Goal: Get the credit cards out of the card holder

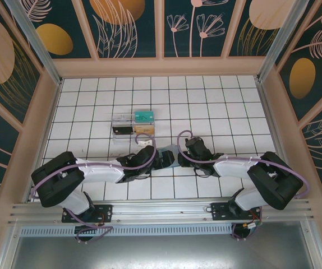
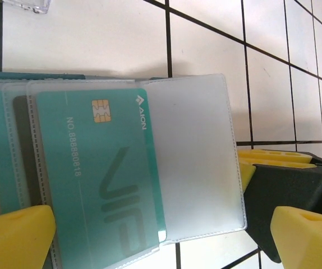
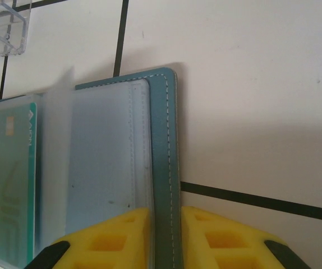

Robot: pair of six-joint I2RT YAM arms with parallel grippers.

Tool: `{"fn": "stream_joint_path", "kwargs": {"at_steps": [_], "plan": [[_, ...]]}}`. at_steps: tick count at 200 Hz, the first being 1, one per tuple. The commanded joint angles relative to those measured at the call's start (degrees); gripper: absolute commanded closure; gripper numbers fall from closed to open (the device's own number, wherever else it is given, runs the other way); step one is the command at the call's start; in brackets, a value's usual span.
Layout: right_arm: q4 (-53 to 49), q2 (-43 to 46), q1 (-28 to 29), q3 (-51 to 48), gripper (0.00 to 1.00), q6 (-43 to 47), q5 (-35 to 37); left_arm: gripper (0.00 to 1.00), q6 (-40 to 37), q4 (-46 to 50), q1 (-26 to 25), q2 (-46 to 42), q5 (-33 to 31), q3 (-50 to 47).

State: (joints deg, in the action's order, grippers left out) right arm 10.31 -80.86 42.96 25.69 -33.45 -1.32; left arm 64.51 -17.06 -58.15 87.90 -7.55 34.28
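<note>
The right gripper (image 3: 165, 230) is slightly open at the card holder (image 3: 162, 140) edge. On the left gripper (image 2: 161, 238) the fingers stand apart. We pinch neither the credit card (image 2: 93, 179) nor its sleeve (image 2: 200, 162) between them.

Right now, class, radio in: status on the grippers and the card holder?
Left gripper open. Right gripper slightly open at card holder. Teal card inside clear sleeve.
</note>
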Motion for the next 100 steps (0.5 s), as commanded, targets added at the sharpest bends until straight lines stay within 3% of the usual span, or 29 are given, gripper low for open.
{"fn": "stream_joint_path", "kwargs": {"at_steps": [1,43,74,100], "plan": [[0.21,-0.90,0.46,-0.82,0.74,-0.82,0.38,0.01,-1.65,-0.89,-0.30,-1.80,0.35,-0.58],[-2.95,3.92,-0.14,-0.41,0.60,-1.70,4.67,0.01,-3.29,4.28,-0.24,-3.37,-2.59,0.69],[-4.74,9.94,-1.06,0.53,0.60,-0.89,5.13,0.02,-4.35,11.34,0.07,-3.97,-7.74,2.22],[-4.00,11.23,-0.88,2.39,0.60,-0.21,0.08,0.15,-4.48,10.68,1.31,-3.61,-7.26,0.96]]}}
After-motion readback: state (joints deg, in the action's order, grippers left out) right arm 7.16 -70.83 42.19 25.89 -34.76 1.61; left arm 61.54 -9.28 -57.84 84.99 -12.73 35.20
